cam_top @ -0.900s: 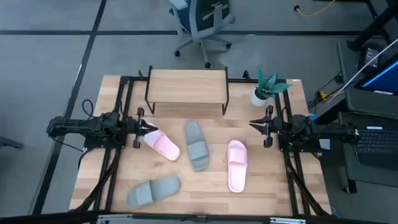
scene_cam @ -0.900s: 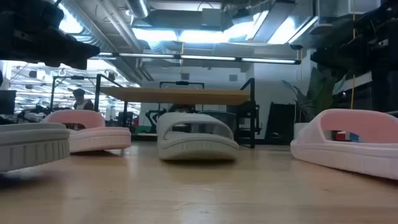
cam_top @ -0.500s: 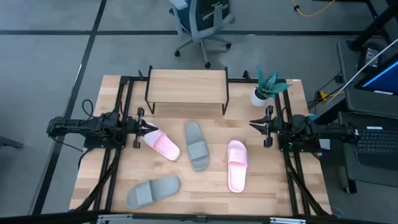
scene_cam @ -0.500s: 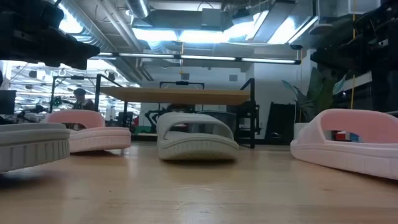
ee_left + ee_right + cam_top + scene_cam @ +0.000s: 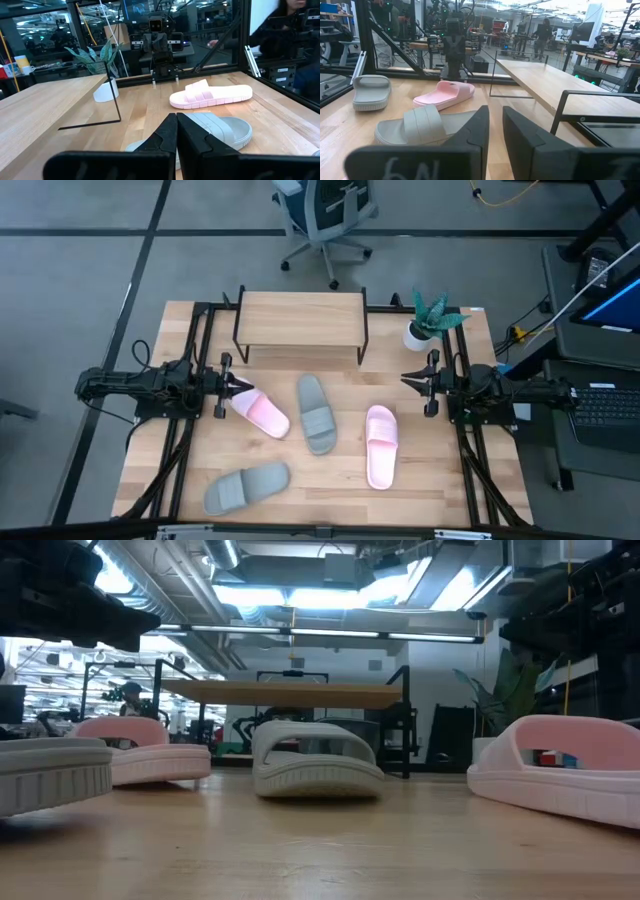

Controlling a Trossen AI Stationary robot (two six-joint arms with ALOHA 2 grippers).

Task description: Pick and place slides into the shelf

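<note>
Black and still, the left gripper (image 5: 241, 389) waits at the table's left edge with its fingers pressed together, holding nothing. Just beside its tip lies a pink slide (image 5: 260, 413). Near the front lies a grey-green slide (image 5: 246, 487). Another grey-green slide (image 5: 315, 414) sits in the middle, and a second pink slide (image 5: 380, 445) lies to its right. The shelf (image 5: 301, 318) stands at the back with nothing on top. The right gripper (image 5: 406, 378) waits at the right edge, fingers a little apart, holding nothing.
</note>
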